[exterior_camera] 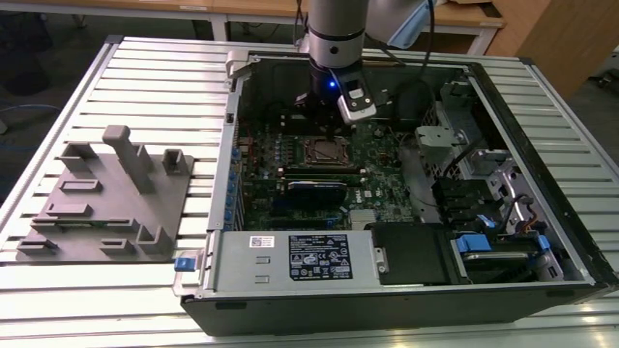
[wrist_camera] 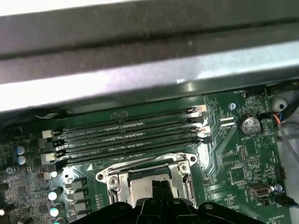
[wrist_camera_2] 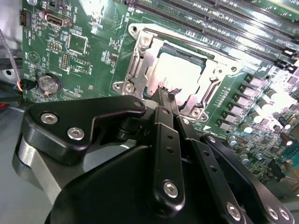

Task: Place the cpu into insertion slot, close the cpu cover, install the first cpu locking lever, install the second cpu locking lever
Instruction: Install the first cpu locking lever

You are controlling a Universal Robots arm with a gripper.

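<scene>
Slatted metal worktop (exterior_camera: pixel 116 304) is carrying the open computer case (exterior_camera: pixel 387 308), with a grey moulded fixture (exterior_camera: pixel 106 203) lying at the exterior view's left. Nearest inside the case, a boxy grey power supply (exterior_camera: pixel 280 261) is sitting against the near wall. Beyond it the green circuit board (exterior_camera: pixel 261 156) is lying flat, its long black memory slots (exterior_camera: pixel 320 172) running just nearer than the insertion slot (wrist_camera_2: pixel 125 87). The cpu (wrist_camera_2: pixel 180 74) is sitting in that slot, its pale matte metal top catching the light, and the cpu cover (wrist_camera_2: pixel 140 60), a thin silvery stamped frame, is seemingly lying folded down around it. So the work is probably standing at the cover and locking levers, though whether either lever is latched I cannot tell. Just beyond, the black end effector (wrist_camera_2: pixel 167 92) is hanging over the slot's edge, its slim fingers (wrist_camera_2: pixel 161 121) drawn together on nothing. This step is calling for a small, well-aimed push with that narrow tip, since the springy metal parts are thin and the board crowded.
</scene>
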